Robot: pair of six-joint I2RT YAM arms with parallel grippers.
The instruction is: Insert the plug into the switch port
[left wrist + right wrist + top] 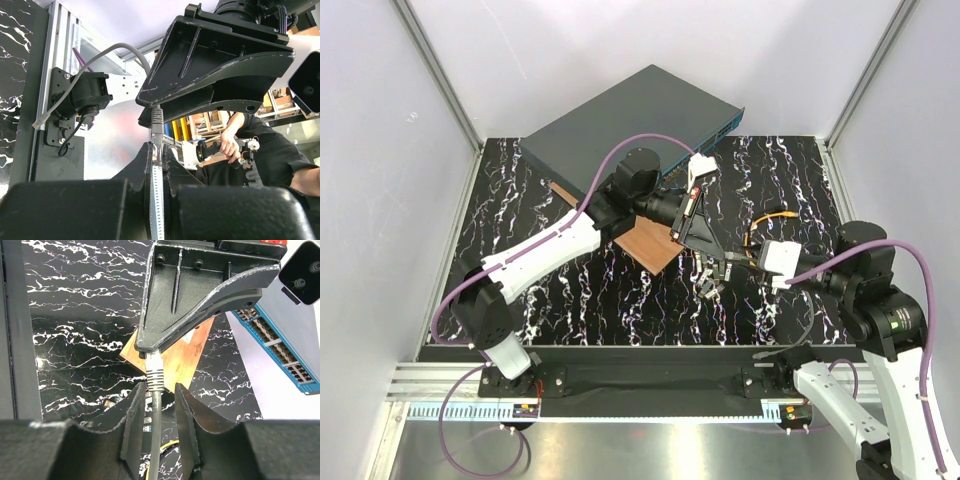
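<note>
The dark grey switch lies at the back. Its teal face with a row of ports is at the right of the right wrist view. My left gripper is shut on the connector end of a grey cable with a ribbed boot, above the black marble, right of the wooden board. My right gripper is open, with its jaws either side of that cable just behind the boot. The grippers meet tip to tip at the table's middle. The thin orange cable loops on the table to the right. Its yellowish plug is visible.
Small modules lie on the black marble table below the grippers. The grey cable's other end hangs loose near the right arm's base. White walls enclose the table on three sides.
</note>
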